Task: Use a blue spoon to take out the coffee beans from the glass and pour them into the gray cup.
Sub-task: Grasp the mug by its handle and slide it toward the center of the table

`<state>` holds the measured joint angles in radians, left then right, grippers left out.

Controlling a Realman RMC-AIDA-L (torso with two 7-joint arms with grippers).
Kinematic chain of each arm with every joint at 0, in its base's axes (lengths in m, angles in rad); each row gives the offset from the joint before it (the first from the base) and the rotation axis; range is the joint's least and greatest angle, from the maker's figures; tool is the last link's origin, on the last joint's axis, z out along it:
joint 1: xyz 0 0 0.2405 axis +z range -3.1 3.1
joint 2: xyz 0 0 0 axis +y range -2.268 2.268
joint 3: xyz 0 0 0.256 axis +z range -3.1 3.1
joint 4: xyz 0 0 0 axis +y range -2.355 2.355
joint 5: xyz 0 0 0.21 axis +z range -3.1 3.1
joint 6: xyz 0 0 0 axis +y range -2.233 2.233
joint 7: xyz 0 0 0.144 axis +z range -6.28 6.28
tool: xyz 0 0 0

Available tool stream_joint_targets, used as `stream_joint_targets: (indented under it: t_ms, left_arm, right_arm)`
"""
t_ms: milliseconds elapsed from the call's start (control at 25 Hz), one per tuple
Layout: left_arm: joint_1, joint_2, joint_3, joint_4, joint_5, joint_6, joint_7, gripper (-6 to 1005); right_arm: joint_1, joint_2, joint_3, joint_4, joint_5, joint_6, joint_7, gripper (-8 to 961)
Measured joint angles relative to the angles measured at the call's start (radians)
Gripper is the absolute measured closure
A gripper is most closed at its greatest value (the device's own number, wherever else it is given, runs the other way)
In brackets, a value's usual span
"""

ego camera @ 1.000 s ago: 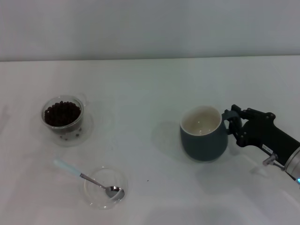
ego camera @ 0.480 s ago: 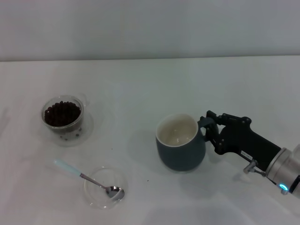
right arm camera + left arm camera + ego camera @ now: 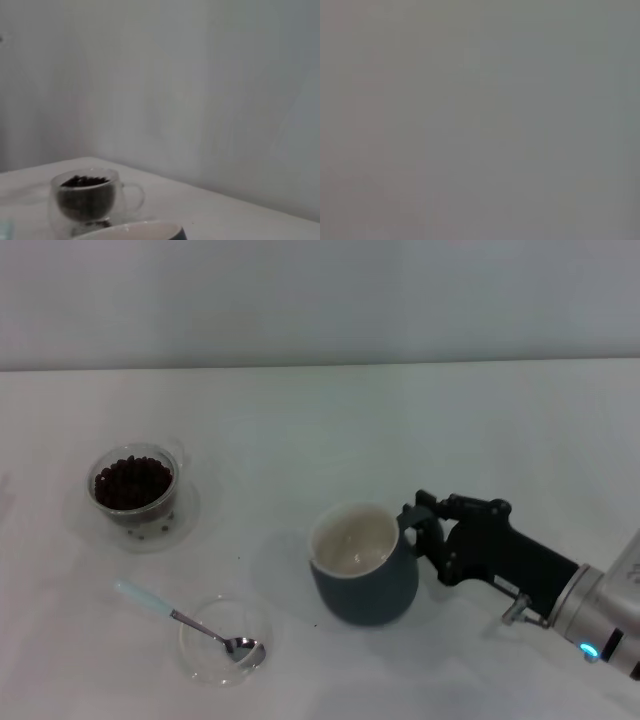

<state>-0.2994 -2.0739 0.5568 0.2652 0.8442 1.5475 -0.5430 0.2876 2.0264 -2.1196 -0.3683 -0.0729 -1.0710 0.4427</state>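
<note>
Right gripper (image 3: 418,530): reaches in low from the right of the gray cup (image 3: 362,565), jaws clamped on its handle.
Gray cup: tilted in the right gripper's hold.
Glass (image 3: 133,488): far left of the cup, full of coffee beans (image 3: 132,481).
Blue spoon (image 3: 188,620): front-left of the cup, bowl in a clear dish (image 3: 226,641).

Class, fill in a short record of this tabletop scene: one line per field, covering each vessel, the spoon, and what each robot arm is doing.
gray cup: empty, held by its handle
right gripper: shut on the cup's handle, cup tilted slightly
glass: full of coffee beans, standing on a clear saucer
blue spoon: untouched, bowl resting in the shallow clear dish, handle out over the rim
left gripper: not in view
</note>
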Motion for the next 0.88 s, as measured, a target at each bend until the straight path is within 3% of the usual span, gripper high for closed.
stream_joint_targets:
  t_ms: [480, 880]
  left_arm:
    - [0.007, 0.003, 0.000, 0.003, -0.001, 0.000, 0.000, 125]
    - [0.028, 0.003, 0.000, 0.028, 0.000, 0.001, 0.000, 124]
  right_arm:
    - [0.001, 0.000, -0.058, -0.005, -0.004, 0.014, -0.032, 770]
    - [0.001, -0.003, -0.053, -0.002, 0.004, 0.108, -0.043, 757]
